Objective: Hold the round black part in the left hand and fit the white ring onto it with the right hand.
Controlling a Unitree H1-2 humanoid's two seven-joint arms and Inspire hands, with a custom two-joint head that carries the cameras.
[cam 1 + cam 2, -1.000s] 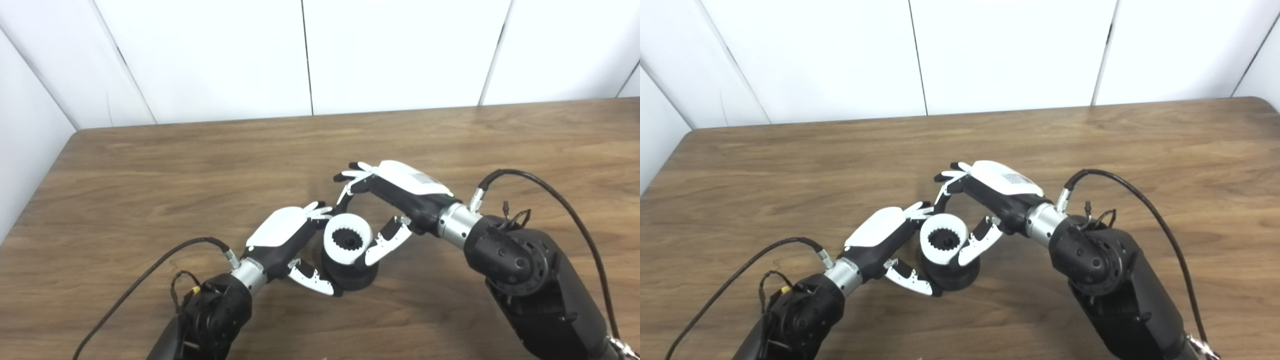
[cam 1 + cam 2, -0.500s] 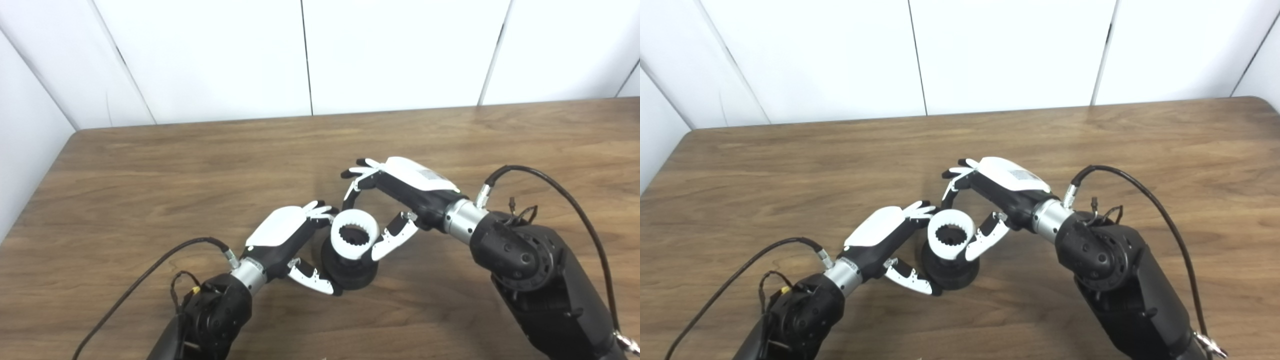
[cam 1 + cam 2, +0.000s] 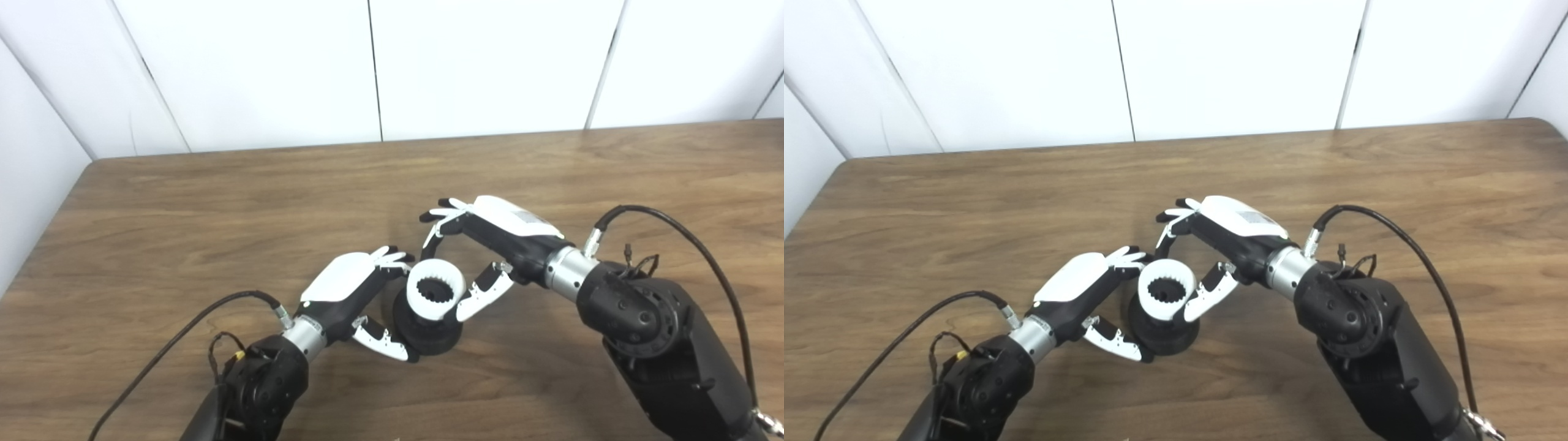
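White wall panels back a wooden table (image 3: 184, 202), where one round black part (image 3: 429, 327) stands near the front edge, upright with its axis vertical, clasped at its base by the left hand (image 3: 352, 291), fingers behind and thumb in front. One toothed white ring (image 3: 435, 292) is held just over its top, opening upward and slightly tilted. The right hand (image 3: 490, 236) pinches the ring, thumb (image 3: 481, 294) on its right rim, fingers (image 3: 436, 228) curled over its far side.
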